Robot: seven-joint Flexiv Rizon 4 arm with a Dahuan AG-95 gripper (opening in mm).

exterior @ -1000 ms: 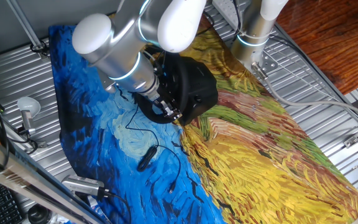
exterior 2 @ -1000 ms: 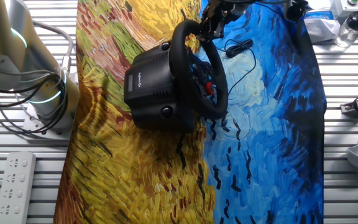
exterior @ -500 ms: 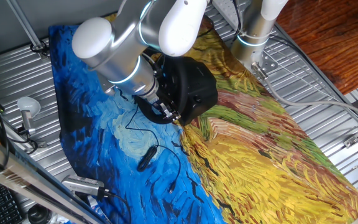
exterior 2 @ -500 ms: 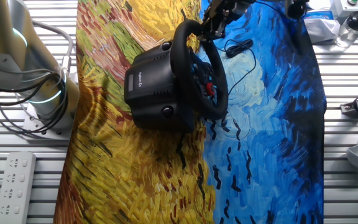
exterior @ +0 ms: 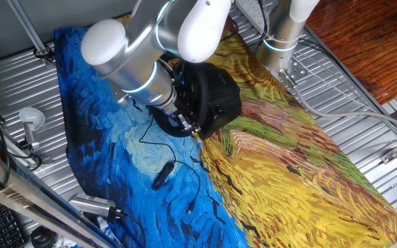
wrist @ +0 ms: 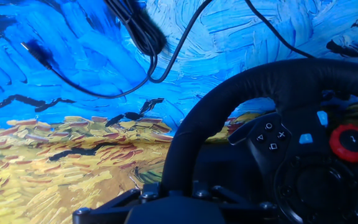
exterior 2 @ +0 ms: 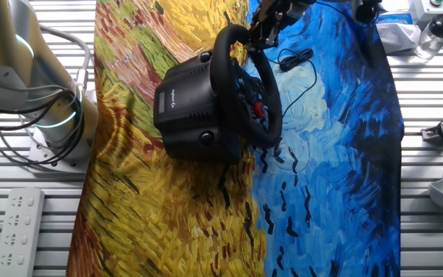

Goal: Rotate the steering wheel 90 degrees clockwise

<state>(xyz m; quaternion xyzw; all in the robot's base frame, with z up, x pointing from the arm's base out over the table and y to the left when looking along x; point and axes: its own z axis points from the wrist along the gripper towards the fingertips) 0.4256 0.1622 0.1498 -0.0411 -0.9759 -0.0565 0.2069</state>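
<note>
In one fixed view, the steering wheel (exterior: 200, 103) is seen standing on its bulky base near the far middle of the painted cloth (exterior: 302, 179), where blue meets yellow. The gripper (exterior: 188, 126) is set against the near part of the rim, in plain view at the end of the arm (exterior: 143, 55). To the near left, a small black cabled device (exterior: 162, 176) lies on the blue area, just clear of the wheel; its cable could be caught if the hand were swept low.

In the other fixed view, the rim (exterior 2: 244, 85) faces right over the blue half, and the gripper (exterior 2: 258, 32) meets it at its far end. Whether the rim is truly pinched cannot be told here. Open cloth lies to the right and near side of the wheel, so room for an arc is judged ample there; the cable (exterior 2: 302, 65) sits close by on the far right.

In the hand view, the rim (wrist: 241, 106) curves across the right half, with the red knob (wrist: 352, 142) and blue buttons (wrist: 322, 117) on the hub. The fingertips are barely shown at the bottom edge, so the clamp state cannot be judged. If the hold is shallow, slipping along the rim during turning is the likely failure; the unfixed base might also be dragged over the cloth.
</note>
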